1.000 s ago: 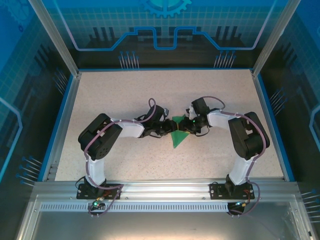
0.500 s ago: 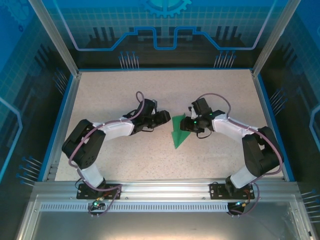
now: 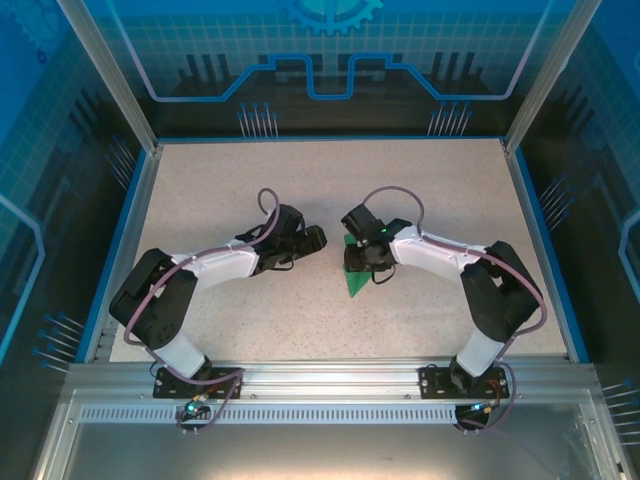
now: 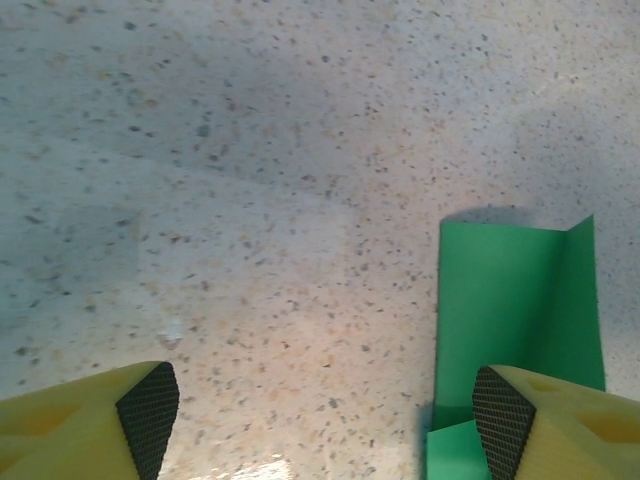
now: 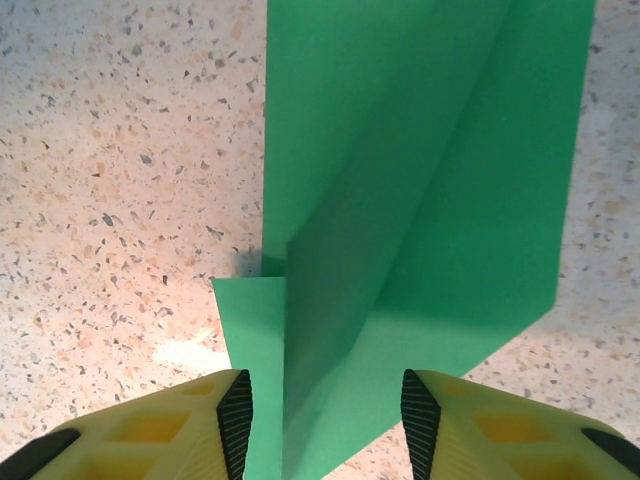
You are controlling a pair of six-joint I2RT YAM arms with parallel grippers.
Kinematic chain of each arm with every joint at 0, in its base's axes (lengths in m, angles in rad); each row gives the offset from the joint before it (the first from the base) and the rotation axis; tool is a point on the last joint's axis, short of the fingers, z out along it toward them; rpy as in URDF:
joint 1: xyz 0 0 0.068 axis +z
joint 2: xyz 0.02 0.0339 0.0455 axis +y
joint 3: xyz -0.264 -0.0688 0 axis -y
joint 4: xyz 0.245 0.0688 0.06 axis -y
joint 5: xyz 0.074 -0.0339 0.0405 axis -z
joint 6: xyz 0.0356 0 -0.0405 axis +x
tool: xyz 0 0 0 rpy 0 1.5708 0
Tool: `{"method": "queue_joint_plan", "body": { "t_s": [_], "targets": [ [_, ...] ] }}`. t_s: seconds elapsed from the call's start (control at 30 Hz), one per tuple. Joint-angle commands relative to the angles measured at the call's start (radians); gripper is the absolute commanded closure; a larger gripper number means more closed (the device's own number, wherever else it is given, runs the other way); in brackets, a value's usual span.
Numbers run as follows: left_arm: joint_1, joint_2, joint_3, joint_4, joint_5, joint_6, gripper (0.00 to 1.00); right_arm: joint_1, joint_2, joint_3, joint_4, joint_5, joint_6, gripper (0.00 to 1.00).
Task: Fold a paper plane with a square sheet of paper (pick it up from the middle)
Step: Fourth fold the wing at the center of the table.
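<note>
Near the middle of the worktop (image 3: pixel 430 180): the paper plane (image 3: pixel 352 283), thin plain green paper, matte and smooth, creased into a narrow wedge with its point toward the near edge. Underneath, a pale stone-like surface, flat, sprinkled with fine dark and tan flecks.

Seen from the right wrist, the same paper plane (image 5: pixel 440 180): broad green panels with straight cut edges, one long diagonal crease, a raised fold running down between the fingertips, a smaller flap at lower left. Right gripper (image 5: pixel 327 420) partly spread and straddling that fold, with yellow moulded fingers and black cross-hatched pads (image 5: pixel 236 425). A gap at each pad, nothing pinched. From above, right gripper (image 3: pixel 358 266) directly over the plane's wide end, hiding part of it.

Left gripper (image 4: pixel 325 415) spread wide, holding nothing, with the same yellow fingers and the same ribbed black pads (image 4: pixel 150 410). Bare speckled worktop between them. At the right of that view, green paper (image 4: pixel 515 300) beside one finger: a flat rectangle, one upright crease, top left corner squared, top right one a raised sharp point. Touching the finger or not, cannot tell. From above, left gripper (image 3: pixel 312 238) to the left of the plane, near it, clear of the paper.
</note>
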Motion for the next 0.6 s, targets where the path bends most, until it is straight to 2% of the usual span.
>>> {"method": "queue_joint_plan", "body": {
  "t_s": [0.0, 0.2, 0.3, 0.43, 0.57],
  "targets": [
    [0.021, -0.042, -0.018, -0.035, -0.042, 0.000, 0.17, 0.030, 0.048, 0.043, -0.050, 0.023, 0.014, 0.55],
    [0.032, -0.060, -0.029, -0.050, -0.050, 0.005, 0.15, 0.040, 0.116, 0.086, -0.088, 0.035, 0.014, 0.65],
    [0.038, -0.069, -0.037, -0.051, -0.049, 0.006, 0.15, 0.039, 0.124, 0.093, -0.094, 0.040, -0.014, 0.78],
    [0.041, -0.083, -0.043, -0.051, -0.036, 0.013, 0.14, 0.029, 0.112, 0.099, -0.075, 0.040, -0.140, 0.92],
    [0.050, -0.107, -0.060, -0.044, -0.019, 0.011, 0.14, 0.000, 0.071, 0.088, -0.034, 0.016, -0.294, 0.94]
  ]
}}
